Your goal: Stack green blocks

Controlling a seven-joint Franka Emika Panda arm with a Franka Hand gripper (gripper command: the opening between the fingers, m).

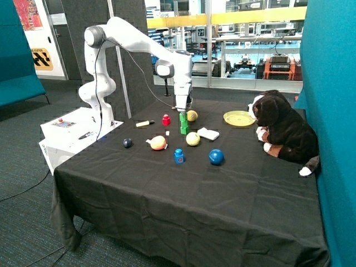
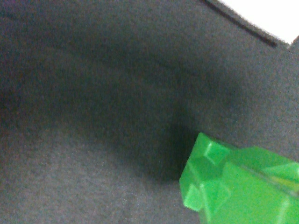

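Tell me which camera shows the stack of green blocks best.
The outside view: the green blocks stand as an upright stack on the black tablecloth, right under the end effector, between the red block and a yellow ball. The wrist view shows only one green corner, close up, against the cloth.

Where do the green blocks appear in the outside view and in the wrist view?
Outside view: the green blocks stand stacked under the gripper, between the red block and a yellow ball.
Wrist view: the green blocks fill one corner, very close to the camera.
Shared landmark: the black tablecloth under them.
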